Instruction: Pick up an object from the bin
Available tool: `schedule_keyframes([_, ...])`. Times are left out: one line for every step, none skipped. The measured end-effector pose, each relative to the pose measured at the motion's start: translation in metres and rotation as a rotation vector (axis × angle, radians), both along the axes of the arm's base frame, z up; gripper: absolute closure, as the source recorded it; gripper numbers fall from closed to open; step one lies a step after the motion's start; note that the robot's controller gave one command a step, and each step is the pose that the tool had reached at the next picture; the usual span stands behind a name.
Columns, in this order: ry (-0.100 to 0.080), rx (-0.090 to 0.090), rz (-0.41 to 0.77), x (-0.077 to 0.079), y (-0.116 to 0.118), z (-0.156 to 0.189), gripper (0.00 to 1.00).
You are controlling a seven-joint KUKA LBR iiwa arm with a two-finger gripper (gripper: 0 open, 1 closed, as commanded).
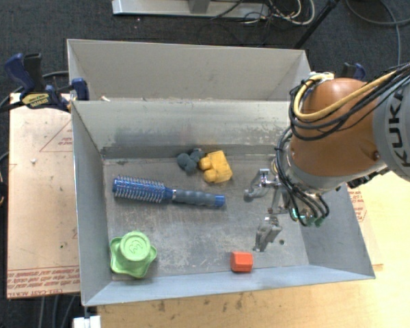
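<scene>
Plainly, the metal two-finger gripper (262,210) hangs spread wide and empty over the scuffed grey metal bin (191,241) floor. Nearest, a small orange-red cube (241,261) sits by the front wall. A bristly blue plastic hairbrush (167,193) lies well left.

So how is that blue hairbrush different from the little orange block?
The blue hairbrush is long and thin, lying across the middle of the bin; the orange block is small and squat, by the near wall. The hairbrush has bristles and a handle; the block is plain. Both lie loose on the bin floor.
</scene>
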State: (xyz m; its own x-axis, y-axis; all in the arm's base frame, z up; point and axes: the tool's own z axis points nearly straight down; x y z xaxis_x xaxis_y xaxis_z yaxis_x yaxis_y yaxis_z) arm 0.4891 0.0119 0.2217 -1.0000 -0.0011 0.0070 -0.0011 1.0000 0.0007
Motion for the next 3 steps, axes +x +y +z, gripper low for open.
schedule_keyframes([-0.016, 0.001, -0.174, 0.055, 0.036, -0.121, 0.00])
schedule_keyframes([-0.012, -0.001, -0.279, 0.106, 0.049, -0.147, 0.00])
schedule_keyframes([-0.017, 0.003, -0.279, 0.107, 0.051, -0.145, 1.00])
